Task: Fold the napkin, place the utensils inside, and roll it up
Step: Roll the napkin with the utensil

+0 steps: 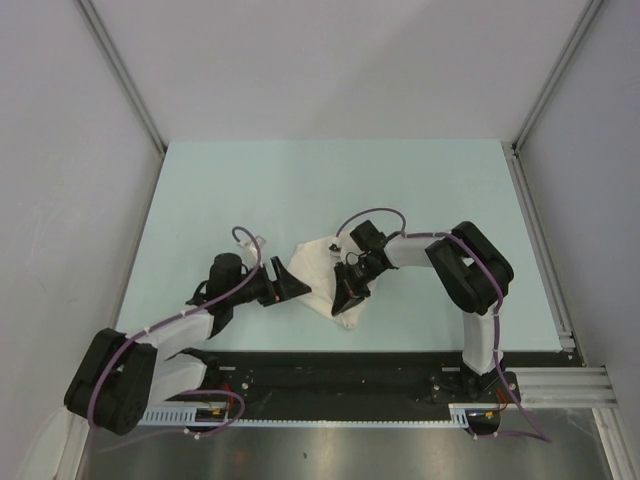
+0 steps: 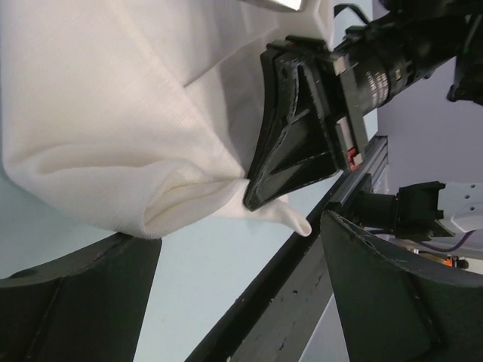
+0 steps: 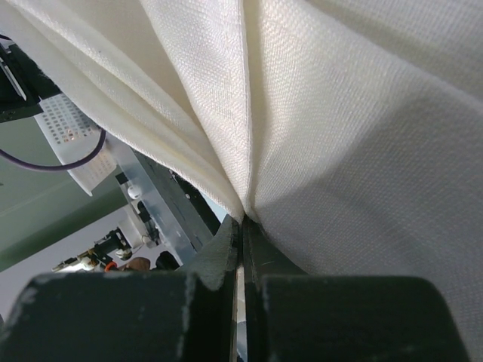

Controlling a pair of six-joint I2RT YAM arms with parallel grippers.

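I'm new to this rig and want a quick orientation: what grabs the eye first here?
The cream napkin lies bunched up at the middle of the table, pinched along a crease by the right hand, which is shut tight on the cloth. The left hand sits wide open beside the napkin's left edge.

Napkin: plain cream-white with a fine woven grid, greyer in the fold shadows. Table: flat pale mint-green. Walls, top of frame: plain light grey. Arms: white shells, black joints. Cables: purple. Right gripper: matte black, with a small red patch right of centre.
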